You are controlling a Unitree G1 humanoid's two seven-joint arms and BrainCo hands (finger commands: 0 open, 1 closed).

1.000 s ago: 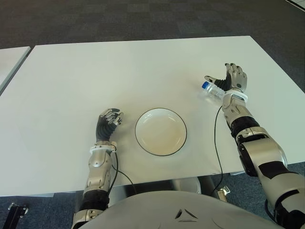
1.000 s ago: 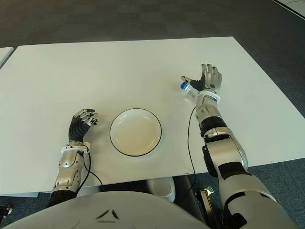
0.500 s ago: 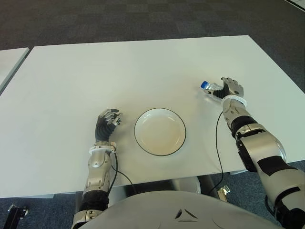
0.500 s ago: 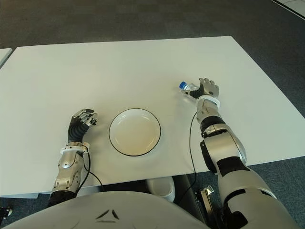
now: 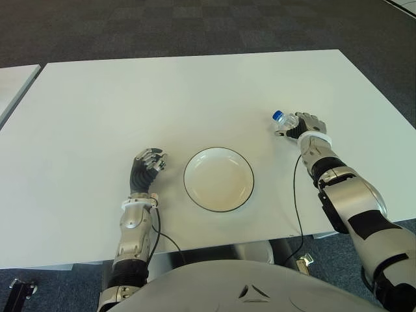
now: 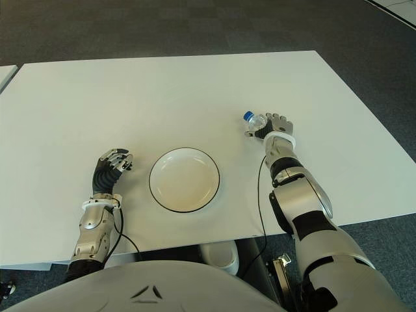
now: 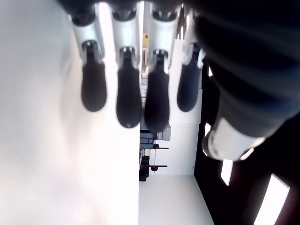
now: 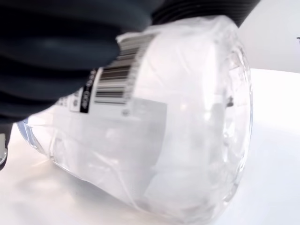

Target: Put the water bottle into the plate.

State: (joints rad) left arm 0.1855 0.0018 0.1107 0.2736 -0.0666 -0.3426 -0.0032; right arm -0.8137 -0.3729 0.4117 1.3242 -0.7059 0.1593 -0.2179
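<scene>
A clear water bottle (image 5: 284,121) with a blue cap lies on the white table (image 5: 162,97), right of the plate. My right hand (image 5: 303,125) is open beside it, and the right wrist view shows the bottle (image 8: 154,122) filling the frame under dark fingers (image 8: 61,56). The white plate (image 5: 218,179) with a dark rim sits near the table's front edge and holds nothing. My left hand (image 5: 147,166) shows left of the plate with its fingers (image 7: 126,89) curled on nothing.
A second white table (image 5: 13,84) shows at the far left edge. Dark carpet (image 5: 195,26) lies beyond the table's far side. A thin black cable (image 5: 296,195) runs along my right forearm to the front edge.
My right hand has come down beside the bottle, still open. The left hand and the plate have not moved.
</scene>
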